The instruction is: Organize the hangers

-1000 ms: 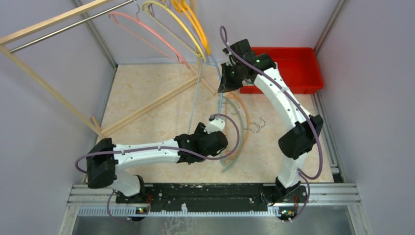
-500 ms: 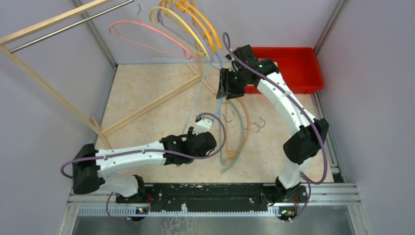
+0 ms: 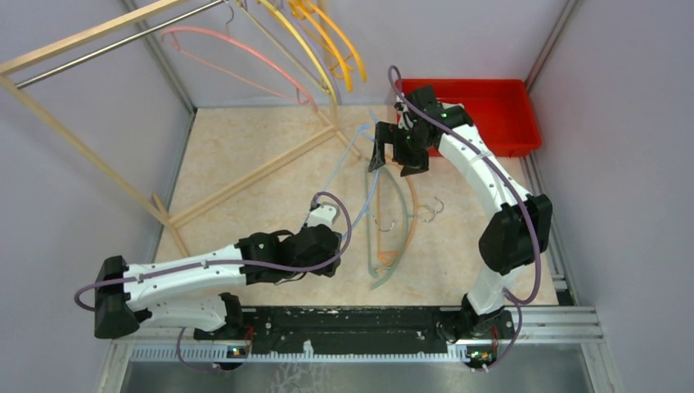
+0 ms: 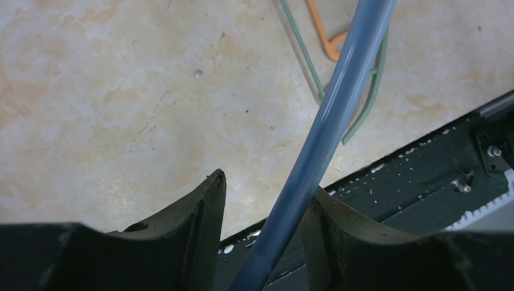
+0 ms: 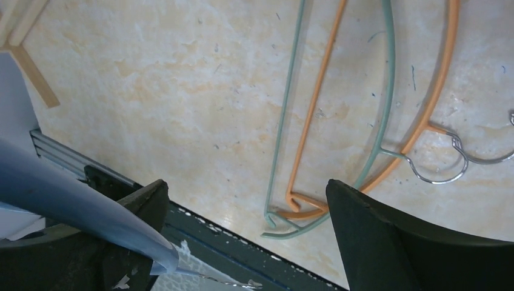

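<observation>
The blue hanger (image 3: 349, 155) slants up from my left gripper (image 3: 321, 214). In the left wrist view its bar (image 4: 339, 91) runs between my half-closed jaws (image 4: 267, 185), tight against the right finger, with a gap at the left one. My right gripper (image 3: 393, 162) hovers wide open over the floor, empty (image 5: 245, 182), and the blue hanger's pale end (image 5: 60, 200) crosses its left finger. A green hanger (image 5: 285, 121) and an orange hanger (image 5: 315, 109) lie flat on the table. Pink (image 3: 237, 49), yellow (image 3: 299, 45) and orange-yellow (image 3: 340, 49) hangers hang on the rail.
The pale wooden rack frame (image 3: 82, 147) with its metal rail (image 3: 106, 49) fills the back left, and one foot reaches toward the middle. A red bin (image 3: 491, 106) stands at the back right. The dark base rail (image 3: 352, 319) runs along the near edge.
My right gripper has opened, let go of the blue hanger's top and moved a little right and nearer. My left arm has drawn back left, taking the hanger's lower end along.
</observation>
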Controlling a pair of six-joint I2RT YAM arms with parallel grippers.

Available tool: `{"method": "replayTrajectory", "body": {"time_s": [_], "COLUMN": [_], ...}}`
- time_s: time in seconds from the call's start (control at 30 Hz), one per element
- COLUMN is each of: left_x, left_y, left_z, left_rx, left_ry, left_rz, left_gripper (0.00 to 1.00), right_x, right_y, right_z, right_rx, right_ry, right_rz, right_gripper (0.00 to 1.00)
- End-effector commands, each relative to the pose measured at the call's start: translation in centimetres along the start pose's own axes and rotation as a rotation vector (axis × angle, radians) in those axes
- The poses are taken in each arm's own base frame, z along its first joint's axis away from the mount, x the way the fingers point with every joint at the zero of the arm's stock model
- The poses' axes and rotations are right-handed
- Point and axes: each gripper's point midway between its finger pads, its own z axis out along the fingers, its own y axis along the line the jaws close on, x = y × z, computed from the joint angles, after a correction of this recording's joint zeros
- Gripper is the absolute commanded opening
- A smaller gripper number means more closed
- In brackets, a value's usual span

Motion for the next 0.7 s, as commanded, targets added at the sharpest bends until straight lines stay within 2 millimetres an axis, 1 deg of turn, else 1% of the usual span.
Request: {"method": "replayTrajectory", "body": {"time_s": [0.0, 0.03, 0.07, 0.17, 0.2, 0.27, 0.3, 0.33, 0.37, 0.43, 0.47, 0.5, 0.53, 0.57, 0.6, 0.67], "left_x": [0.6, 0.8, 0.9, 0.7, 0.5, -0.2, -0.6, -1.0, -1.3, -1.8, -1.9, -2.0, -2.0, -2.0, -2.0, -2.1], "left_y": [-0.8, -0.7, -0.6, -0.8, -0.9, -1.3, -1.5, -1.8, -2.1, -2.7, -3.0, -3.3, -3.5, -3.7, -3.8, -3.7], "left_z": [-1.7, -1.8, -1.8, -2.0, -2.1, -2.2, -2.3, -2.5, -2.6, -2.8, -2.9, -2.9, -3.0, -3.0, -3.0, -2.9], "left_rx": [0.097, 0.101, 0.103, 0.118, 0.125, 0.141, 0.152, 0.169, 0.184, 0.213, 0.230, 0.245, 0.259, 0.272, 0.281, 0.279], "left_ry": [0.022, 0.024, 0.026, 0.015, 0.005, -0.021, -0.033, -0.046, -0.057, -0.071, -0.073, -0.075, -0.076, -0.074, -0.074, -0.077], "left_rz": [-0.065, -0.066, -0.067, -0.076, -0.081, -0.081, -0.080, -0.076, -0.068, -0.070, -0.068, -0.065, -0.060, -0.056, -0.054, -0.057], "left_gripper": [0.00, 0.00, 0.00, 0.00, 0.00, 0.00, 0.00, 0.00, 0.00, 0.00, 0.00, 0.00, 0.00, 0.00, 0.00, 0.00], "right_x": [-5.2, -5.1, -5.3, -4.6, -4.1, -3.1, -2.6, -2.2, -1.9, -1.5, -1.3, -1.3, -1.2, -1.3, -1.3, -1.5], "right_y": [-4.6, -4.1, -3.0, 1.4, 2.7, 4.7, 5.3, 5.8, 6.3, 7.0, 7.5, 7.8, 8.3, 8.6, 8.9, 9.1], "right_z": [-2.5, -2.3, -3.0, -3.7, -3.9, -3.6, -3.7, -3.7, -3.9, -4.1, -4.2, -4.4, -4.8, -5.2, -5.6, -6.1], "right_rx": [0.116, 0.055, -0.038, -0.348, -0.446, -0.624, -0.692, -0.745, -0.787, -0.843, -0.866, -0.890, -0.914, -0.940, -0.965, -0.974], "right_ry": [-0.226, -0.218, -0.239, -0.220, -0.201, -0.177, -0.158, -0.149, -0.137, -0.135, -0.132, -0.135, -0.137, -0.143, -0.148, -0.168], "right_rz": [0.026, 0.027, 0.015, -0.034, -0.040, -0.026, -0.006, 0.006, 0.029, 0.020, 0.011, -0.001, -0.012, -0.021, -0.030, -0.025], "right_gripper": [0.99, 0.99, 0.97, 0.86, 0.81, 0.63, 0.57, 0.52, 0.50, 0.48, 0.45, 0.39, 0.30, 0.17, 0.01, 0.00]}}
